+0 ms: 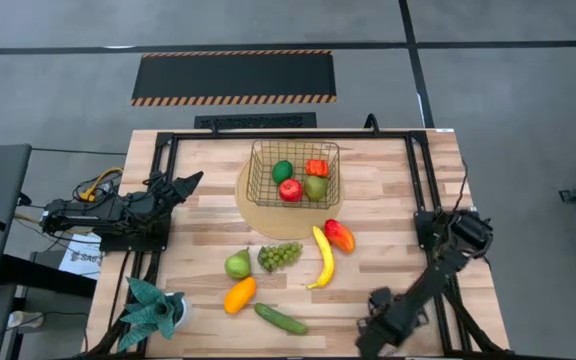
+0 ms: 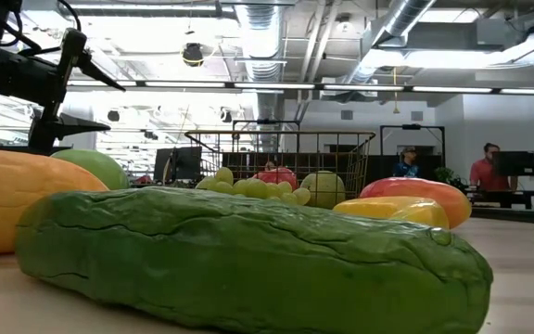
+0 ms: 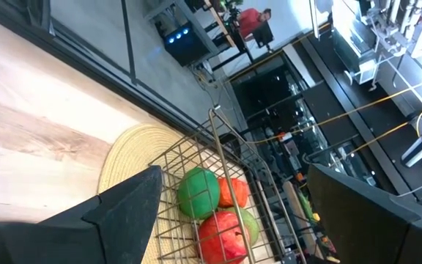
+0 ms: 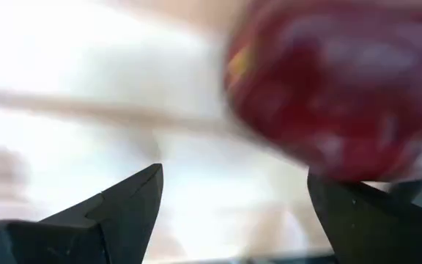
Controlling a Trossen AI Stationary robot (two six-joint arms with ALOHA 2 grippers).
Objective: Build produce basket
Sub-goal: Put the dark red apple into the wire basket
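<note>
The dark wire basket (image 1: 293,172) stands on a round tan mat and holds a red apple (image 1: 290,190), a green fruit (image 1: 283,171), an orange-red piece (image 1: 316,167) and a green-brown fruit (image 1: 315,186). On the table in front of the basket lie a red-orange mango (image 1: 339,235), banana (image 1: 323,257), grapes (image 1: 279,255), green pear (image 1: 238,264), a yellow-orange fruit (image 1: 240,294) and cucumber (image 1: 281,318). My left gripper (image 1: 190,182) hangs open above the table left of the basket. My right gripper (image 1: 378,300) is open near the table's near right edge, with a blurred red fruit (image 4: 343,81) close ahead. My right gripper (image 4: 233,205) is open with the blurred red fruit just beyond one finger (image 4: 365,220). I cannot tell whether that finger touches it.
A teal spiky potted plant (image 1: 153,308) stands at the near left corner. A black frame (image 1: 168,140) runs along the table's far and side edges. Bare wood lies left of the mat. People show in the room beyond in the low view.
</note>
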